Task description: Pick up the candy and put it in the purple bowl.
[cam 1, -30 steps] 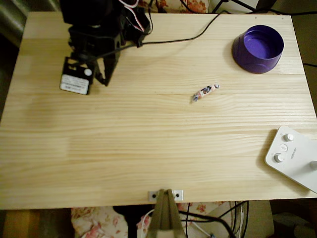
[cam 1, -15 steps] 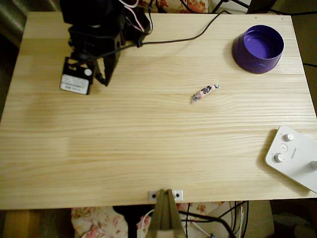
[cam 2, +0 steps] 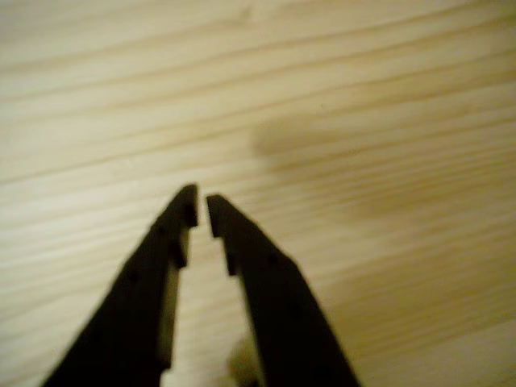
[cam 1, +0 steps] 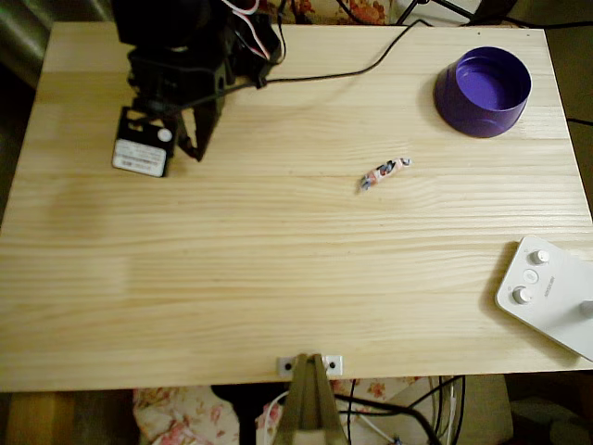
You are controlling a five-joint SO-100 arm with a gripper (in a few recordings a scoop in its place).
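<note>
The candy (cam 1: 384, 172), a tiny white wrapped sweet with pink and dark marks, lies near the middle of the wooden table (cam 1: 278, 278) in the overhead view. The purple bowl (cam 1: 483, 91) stands at the far right corner, with nothing visible inside it. My black gripper (cam 1: 196, 148) hangs at the far left of the table, well left of the candy. In the wrist view its two black fingers nearly meet at the tips over bare wood, so the gripper (cam 2: 201, 209) is shut with nothing in it.
A white box with knobs (cam 1: 548, 293) lies at the right near edge. A black cable (cam 1: 343, 72) runs across the back of the table from the arm. A metal bracket (cam 1: 310, 364) sits at the front edge.
</note>
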